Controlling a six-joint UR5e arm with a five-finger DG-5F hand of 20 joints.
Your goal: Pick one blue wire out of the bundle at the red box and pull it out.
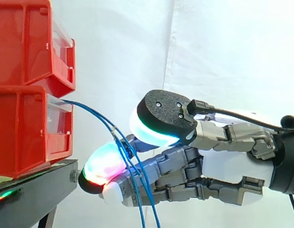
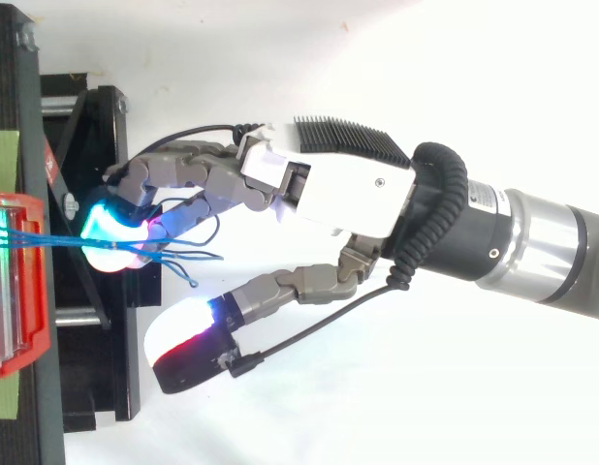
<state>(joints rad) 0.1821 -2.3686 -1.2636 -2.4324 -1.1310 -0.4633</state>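
Several thin blue wires [image 1: 92, 113] come out of the lower red bin [image 1: 23, 133] and bend down across the hand's fingers. From above, the wires [image 2: 47, 239] run from the red bin [image 2: 16, 291] into the glowing fingertips [image 2: 108, 232], and their loose ends [image 2: 188, 258] trail beyond. The hand [image 2: 338, 189] reaches in from the right with nearly straight fingers, their tips [image 1: 102, 164] just short of the stand. Its thumb [image 1: 161, 118] is spread well away from them. The wires touch the fingers where they cross, and no finger is curled round one.
A second red bin [image 1: 28, 42] sits on top of the lower one. Both rest on a black stand [image 1: 37, 185], whose frame [image 2: 96, 291] lies under the fingertips. A white curtain [image 1: 223, 52] hangs behind.
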